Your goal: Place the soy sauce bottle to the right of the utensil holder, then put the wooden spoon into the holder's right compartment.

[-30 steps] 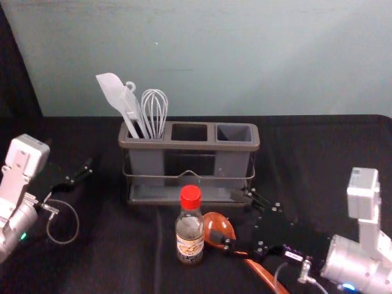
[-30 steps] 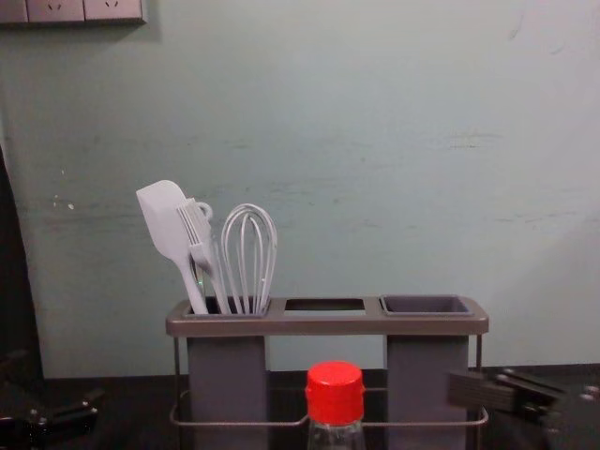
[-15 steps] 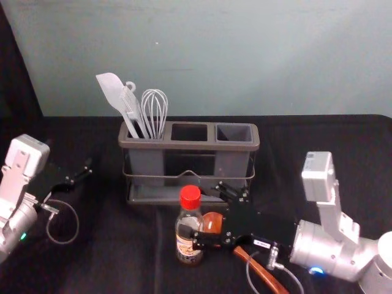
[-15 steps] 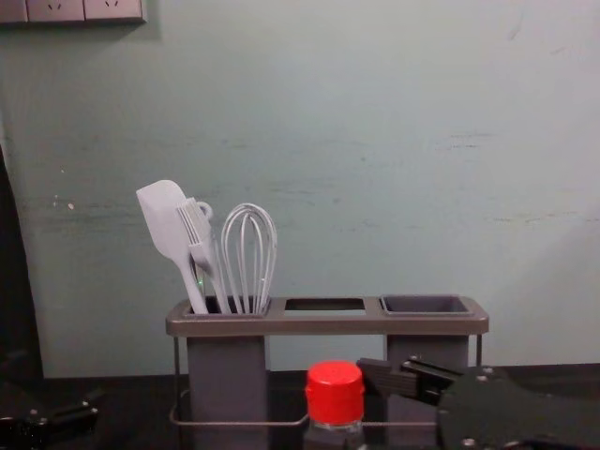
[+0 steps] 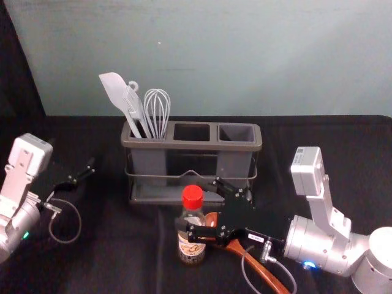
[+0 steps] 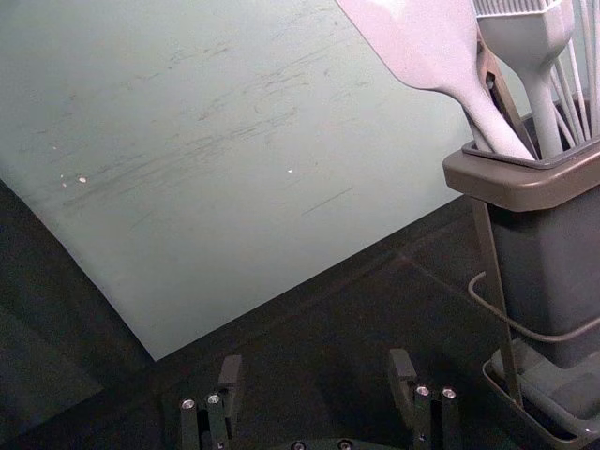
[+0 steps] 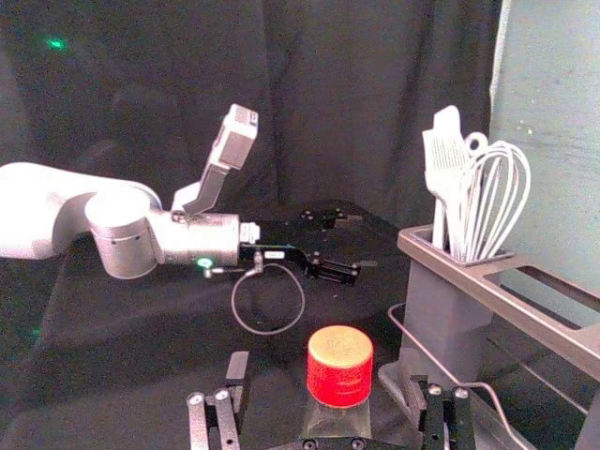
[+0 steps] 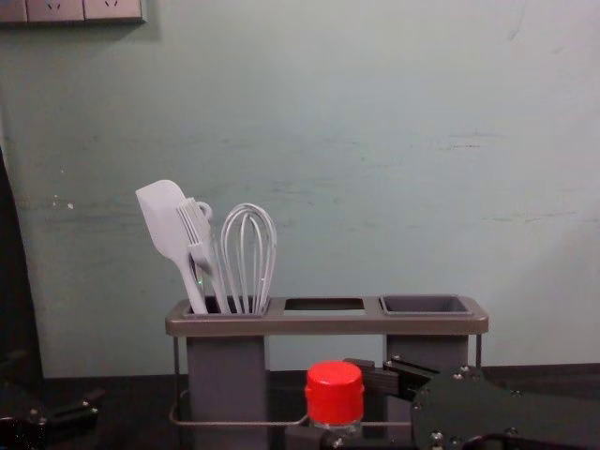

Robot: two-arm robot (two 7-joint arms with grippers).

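Observation:
My right gripper (image 5: pixel 194 207) stands open around the soy sauce bottle (image 5: pixel 192 250), one finger crossing its near side and the other behind it. In the right wrist view, the red cap (image 7: pixel 339 367) is between the spread fingers of my right gripper (image 7: pixel 330 373). The bottle stands upright before the utensil holder (image 5: pixel 199 146). The wooden spoon (image 5: pixel 260 269) lies on the cloth, its bowl partly hidden beneath the right gripper. The holder's right compartment (image 8: pixel 427 305) holds nothing. My left gripper (image 5: pixel 72 157) is parked at the left; in its wrist view, the left gripper (image 6: pixel 317 366) is open.
A white spatula (image 5: pixel 114 92), a brush and a whisk (image 5: pixel 157 110) stand in the holder's left compartment. The holder's wire rail (image 5: pixel 187 174) runs along its front, just behind the bottle. A wall rises behind the black-covered table (image 5: pixel 110 257).
My right gripper has moved left from over the spoon, and its fingers now stand around the bottle. The left arm, bottle and spoon have stayed put.

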